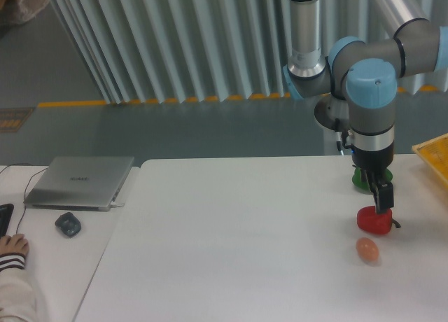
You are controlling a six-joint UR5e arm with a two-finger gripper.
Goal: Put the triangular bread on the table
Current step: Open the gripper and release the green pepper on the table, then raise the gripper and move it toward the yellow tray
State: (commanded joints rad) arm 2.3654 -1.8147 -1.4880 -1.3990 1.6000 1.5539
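Now, left edge: a closed laptop (79,182) and a mouse (68,225) on a side desk.
Tabletop (231,238): white, wide.
Pincer (381,196): hanging right over the red pepper (374,220); spread or pressed together, cannot tell.
Egg (367,249): just in front of the pepper.
Green object (359,178): behind the pincer.
Yellow tray (432,156): far right edge.
Triangular bread: out of sight.

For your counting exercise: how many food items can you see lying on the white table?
3: a red pepper under the gripper, a tan egg just in front of it, and a green item partly hidden behind the gripper. Others may be hidden.
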